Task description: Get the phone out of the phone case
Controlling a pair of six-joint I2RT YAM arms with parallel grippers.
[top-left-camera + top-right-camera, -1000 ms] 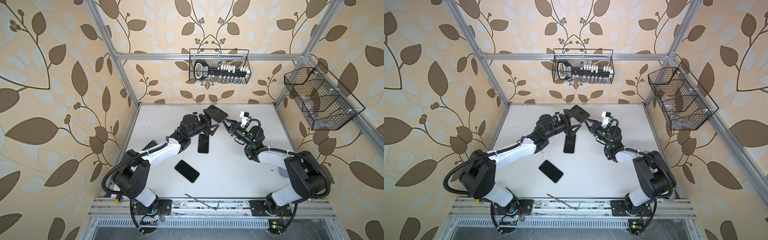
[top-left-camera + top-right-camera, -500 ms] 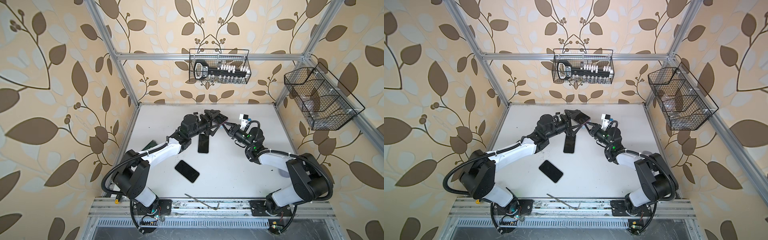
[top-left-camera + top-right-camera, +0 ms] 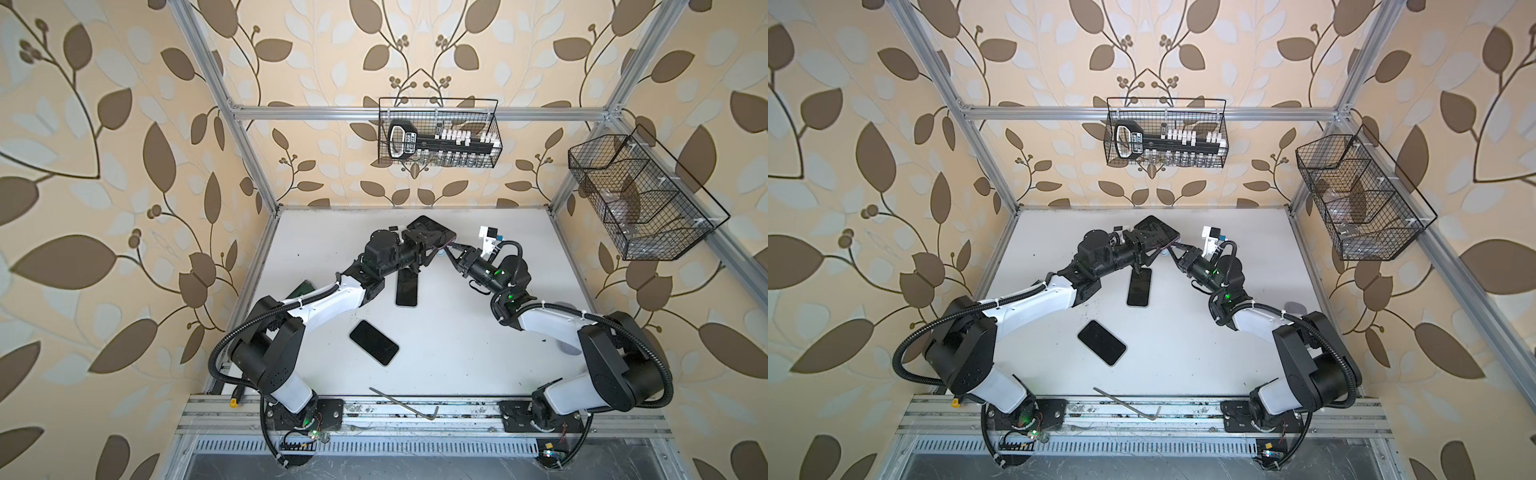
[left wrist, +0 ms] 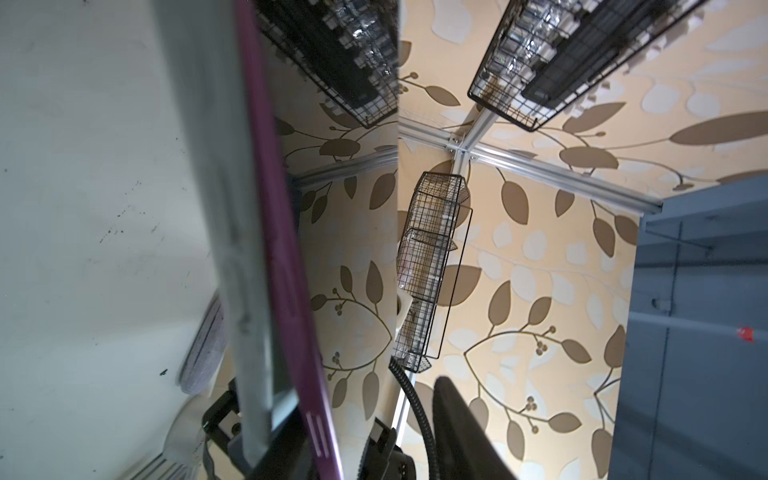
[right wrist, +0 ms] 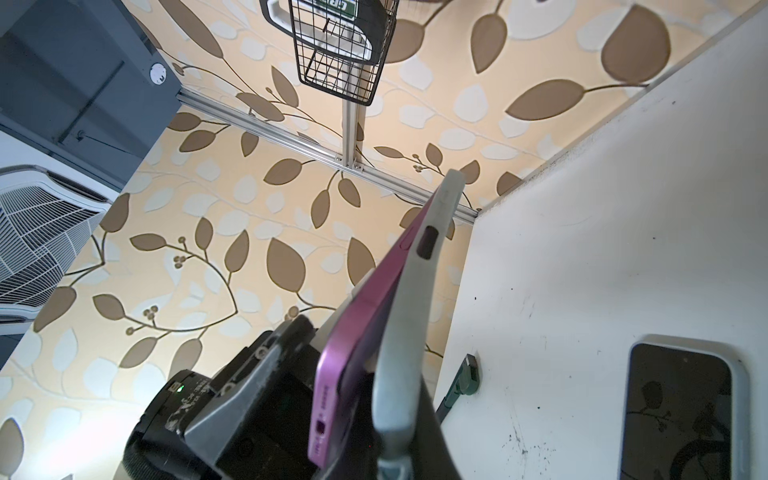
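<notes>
Phone [image 5: 357, 332] (purple) and grey phone case [image 5: 409, 311] are held in the air over the middle of the desk's [image 3: 478, 332] far edge. The phone's port end stands off the case; its opposite end lies against it. Right gripper [image 3: 451, 250] is pinched tight on the case's edge at the port end. Left gripper [image 3: 428, 245]: one finger [image 5: 257, 386] sits at the phone's screen side; clamped or not, cannot tell.

Both arms look alike: the left arm [image 3: 328, 301] and the right arm [image 3: 548, 322] have glossy white shells between chunky black joint housings. A black ribbed hose [image 3: 212, 361] loops off each shoulder. Small green lights [image 3: 495, 273] glow on the right wrist, beside a white camera bracket [image 3: 486, 239]. The left gripper [image 3: 430, 241] and right gripper [image 3: 449, 248] are black.
</notes>
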